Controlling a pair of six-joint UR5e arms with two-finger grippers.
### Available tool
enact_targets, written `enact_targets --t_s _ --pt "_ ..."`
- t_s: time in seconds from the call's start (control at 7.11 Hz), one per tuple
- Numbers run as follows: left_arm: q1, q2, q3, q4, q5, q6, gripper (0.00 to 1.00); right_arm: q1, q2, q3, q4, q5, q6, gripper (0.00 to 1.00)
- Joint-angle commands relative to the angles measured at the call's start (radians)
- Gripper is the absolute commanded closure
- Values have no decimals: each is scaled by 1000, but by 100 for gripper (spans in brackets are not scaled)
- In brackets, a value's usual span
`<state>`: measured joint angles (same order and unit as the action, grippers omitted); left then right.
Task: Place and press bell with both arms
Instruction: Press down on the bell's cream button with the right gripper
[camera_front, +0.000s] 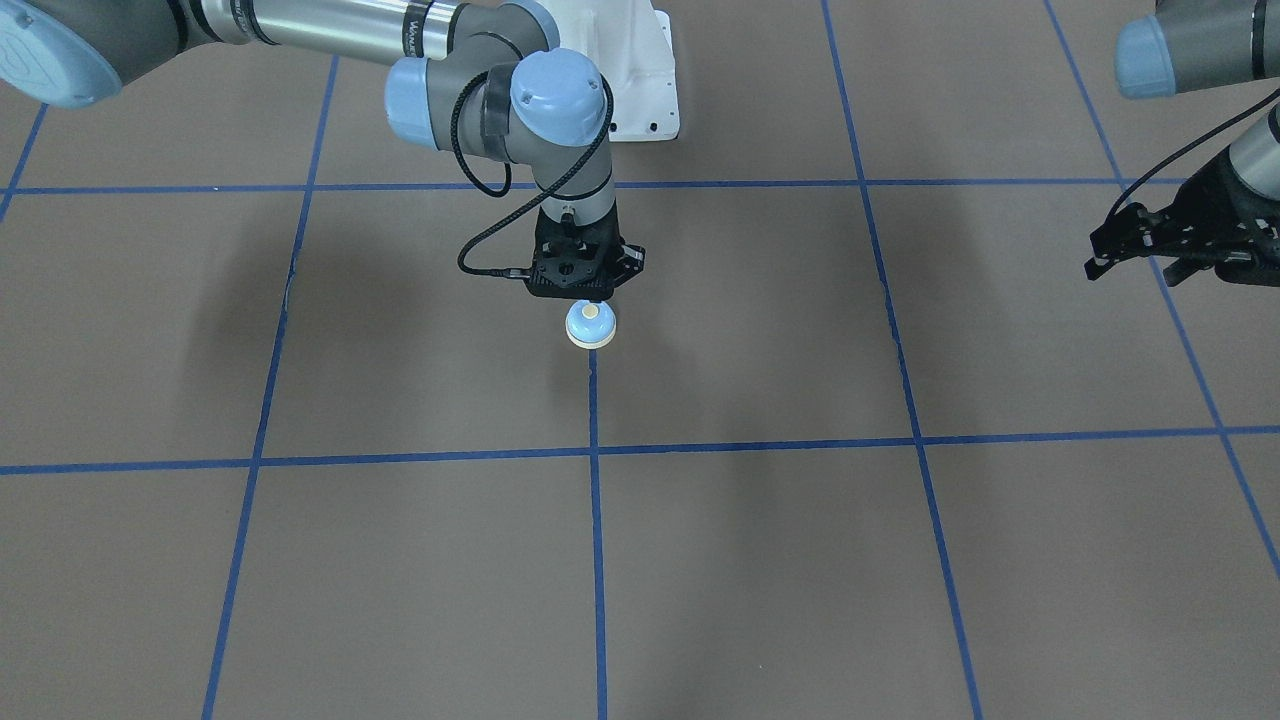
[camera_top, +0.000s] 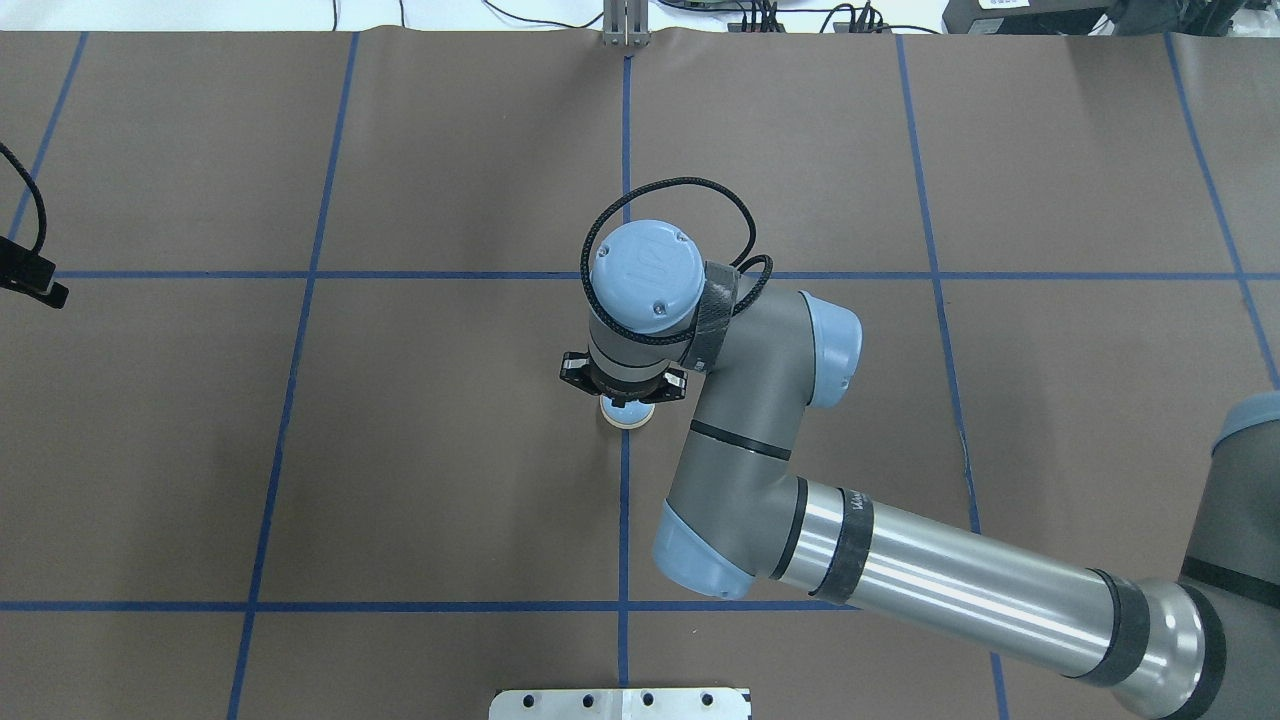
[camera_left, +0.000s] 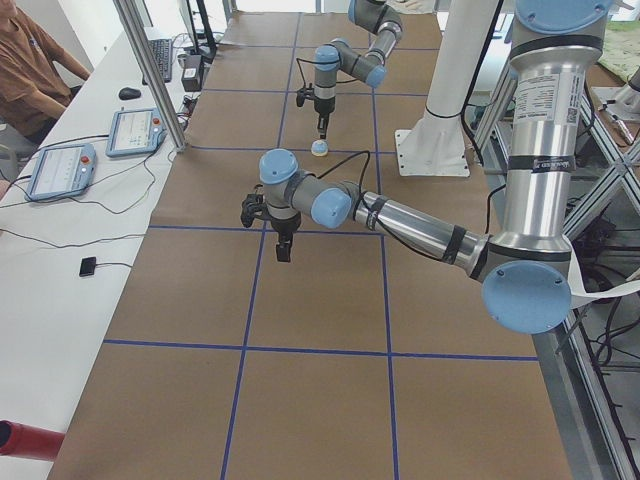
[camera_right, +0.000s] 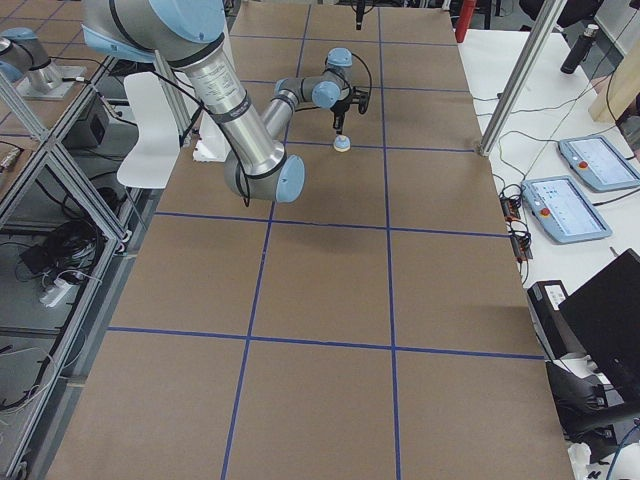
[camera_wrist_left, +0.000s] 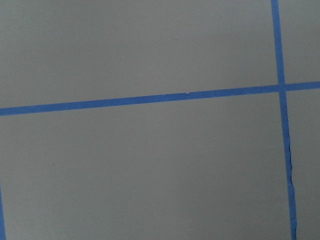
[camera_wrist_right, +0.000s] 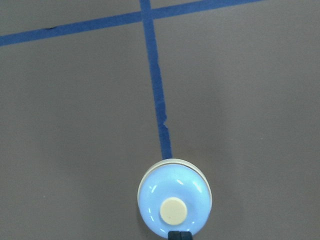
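Bell (camera_front: 590, 324) upright on counter (camera_front: 750, 350) astride 1 blue tape line (camera_front: 597, 400), just below right gripper (camera_front: 592, 299), button slightly forward of its narrow, closed fingers (camera_wrist_right: 181, 236). Left gripper (camera_front: 1100, 262) well apart; finger gap unreadable.

Bell (camera_top: 629, 417) half hidden under right pincer (camera_front: 591, 299), left pincer (camera_top: 36, 281) cut off at overhead edge

No legible text; right arm (camera_top: 900, 565) lettering blurred.
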<state>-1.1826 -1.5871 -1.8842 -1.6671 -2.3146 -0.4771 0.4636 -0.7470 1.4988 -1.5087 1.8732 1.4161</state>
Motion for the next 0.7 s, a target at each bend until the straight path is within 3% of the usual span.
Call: enact_targets --t_s 0.0,0.56 --pt "0 13 -7 0 18 0 1 0 5 -19 12 -2 3 100" --pt "0 21 -24 0 21 0 1 0 -2 -31 10 -16 3 100"
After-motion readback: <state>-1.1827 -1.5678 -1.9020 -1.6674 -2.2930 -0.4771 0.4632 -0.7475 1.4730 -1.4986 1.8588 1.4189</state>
